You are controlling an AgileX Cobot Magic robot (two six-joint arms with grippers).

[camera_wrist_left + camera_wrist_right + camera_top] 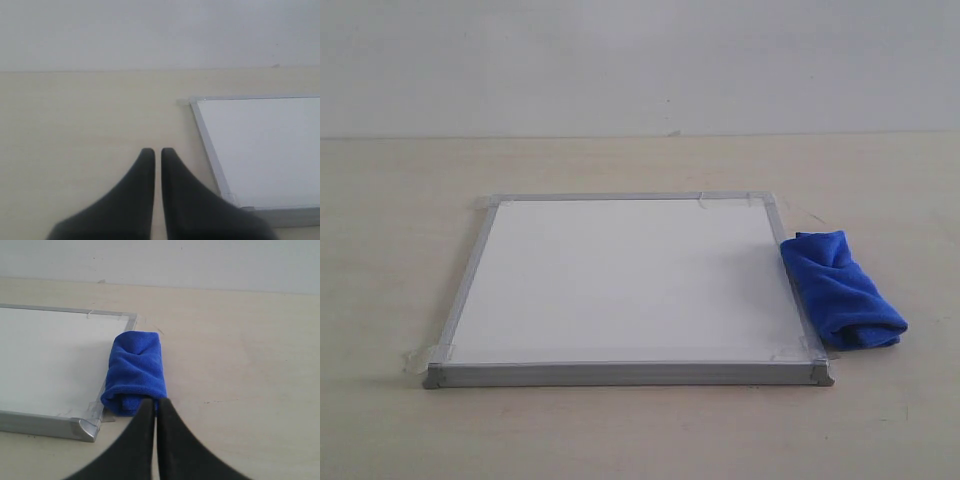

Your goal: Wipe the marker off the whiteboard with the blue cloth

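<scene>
Right wrist view puts the blue cloth [135, 372] just ahead of the right claw [156, 402], whose two dark fingers are pressed together with nothing between them. The rolled end of the cloth sits almost at the claw's tips. The cloth lies on the table [240, 365] against the edge of the whiteboard [50, 355], and its far end seems to lap onto the grey frame [107, 317].

The left claw [157, 151] is likewise closed and empty. It hangs over bare table, with the board ahead of it and off toward the right claw's side.

We see no marker line on the board in any view; the white face reads as blank from here.

We judge the cloth light, soft and plush, so it will squash under the fingers and not slip. Being a loose roll, it may unfurl if caught by one layer only. We would open the right claw wide and take the roll across its thick middle, pinching through all the folds, so that a padded bulge hangs below the fingers to rub with. The board looks stiff and flat, and clear tape seems to hold its corners, so it should stay put under light pressure.
</scene>
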